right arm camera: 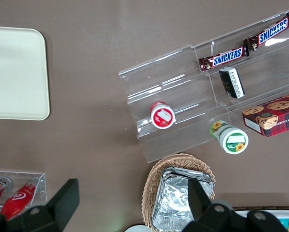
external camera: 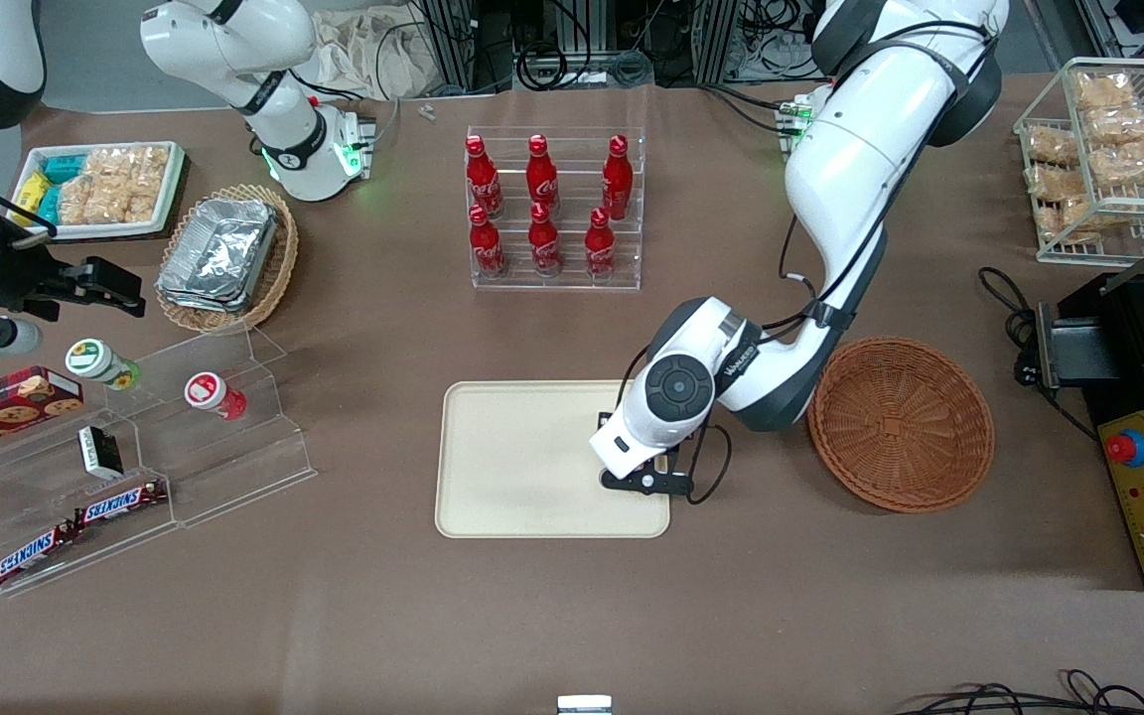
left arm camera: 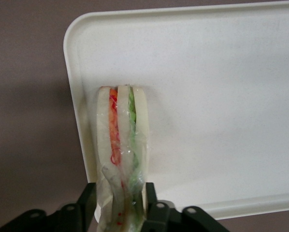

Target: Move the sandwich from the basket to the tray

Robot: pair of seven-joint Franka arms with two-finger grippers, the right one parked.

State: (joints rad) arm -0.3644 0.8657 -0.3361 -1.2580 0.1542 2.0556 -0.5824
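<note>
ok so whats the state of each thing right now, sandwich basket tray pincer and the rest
sandwich: clamped in the pincer, standing on edge over the tray's rim area
pincer: shut on the sandwich, low over the tray edge nearest the basket
tray: flat on the table, nothing lying on it
basket: upright, empty
cola bottles: six, upright in the clear rack, capped
foil containers: stacked in the tan basket

Even overhead light is filling the front view, and things on the table are casting only faint shadows. The tray is showing bright, nearly washed out, in the left wrist view, where the sandwich is throwing a soft shadow. Held in the gripper, its nearest end is blurring slightly. Foil containers are glinting.
</note>
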